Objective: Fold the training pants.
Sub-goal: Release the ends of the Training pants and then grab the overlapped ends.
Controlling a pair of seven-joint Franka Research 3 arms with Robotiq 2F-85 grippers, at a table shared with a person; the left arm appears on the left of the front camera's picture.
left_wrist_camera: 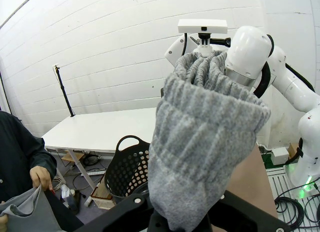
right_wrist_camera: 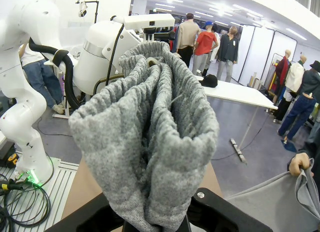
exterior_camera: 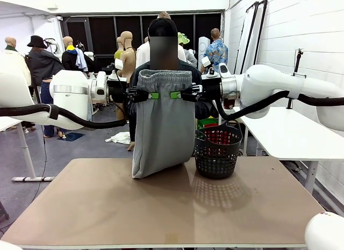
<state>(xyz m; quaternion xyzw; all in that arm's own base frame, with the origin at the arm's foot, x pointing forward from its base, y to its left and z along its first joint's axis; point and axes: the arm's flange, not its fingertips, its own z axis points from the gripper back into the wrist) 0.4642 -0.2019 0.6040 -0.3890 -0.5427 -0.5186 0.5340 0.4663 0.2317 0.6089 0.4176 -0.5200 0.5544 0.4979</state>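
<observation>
As tools (exterior_camera: 153, 95) (exterior_camera: 176, 94) pinch, training pants (exterior_camera: 164, 131) hang between

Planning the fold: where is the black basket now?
In the front view, the black mesh basket stands on the table, right of centre, beside the hanging training pants.

The training pants (exterior_camera: 164, 126) are soft matt knit — basket (exterior_camera: 217, 153), plastic.

The soft jersey training pants (exterior_camera: 164, 126) are plain light grey, and the gathered waistband is the same grey. The left pincer (exterior_camera: 153, 95) and right pincer (exterior_camera: 176, 94) are black with bright green pads. The left arm (exterior_camera: 70, 97) and right arm (exterior_camera: 271, 83) are glossy white. The round mesh basket (exterior_camera: 217, 153) is black, with something red (exterior_camera: 215, 136) showing through it. The flat worktop (exterior_camera: 161, 207) is matte tan.
</observation>
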